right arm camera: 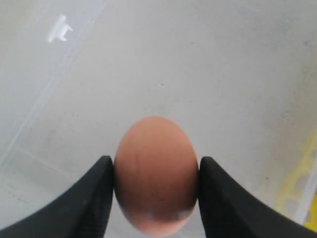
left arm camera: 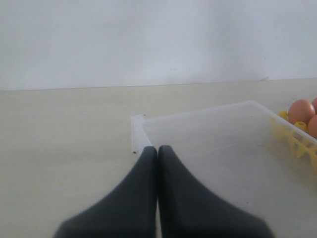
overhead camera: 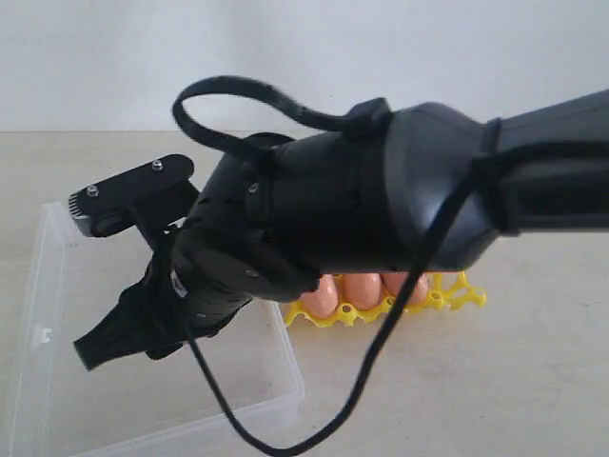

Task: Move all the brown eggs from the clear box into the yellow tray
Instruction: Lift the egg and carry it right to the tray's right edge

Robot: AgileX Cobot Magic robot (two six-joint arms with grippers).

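And here we go: the right gripper (right arm camera: 156, 162) is clamping a brown egg (right arm camera: 156, 181), its two black fingers (right arm camera: 96, 198) pressing on either side of the shell, spread about as wide as the egg itself. The egg is sitting between them over the bare floor of the clear box (right arm camera: 148, 64), though from the wrist camera I cannot tell whether it is resting on that floor or hanging clear of it. The box's small clasp tab (right arm camera: 59, 27) is showing further along the rim. In the exterior view, the big black right arm (overhead camera: 400, 190) is reaching across from the right, its cable (overhead camera: 381, 352) looping down in front, and the gripper end is hanging over the box (overhead camera: 43, 286), which is lying toward the left side of the surface (overhead camera: 495, 381). Just beside the box's right-hand wall, the yellow tray (overhead camera: 461, 293) is lying flat, closer to the middle of the surface, with several brown eggs (overhead camera: 362, 290) sitting upright in its cups; most of it is hiding behind the arm. Over at the left gripper (left arm camera: 157, 151), the fingers are pressing tightly together with nothing between them, hovering at one corner of the box (left arm camera: 198, 116). Beyond the far wall of the box, the tray's eggs (left arm camera: 300, 110) are peeking into that view.
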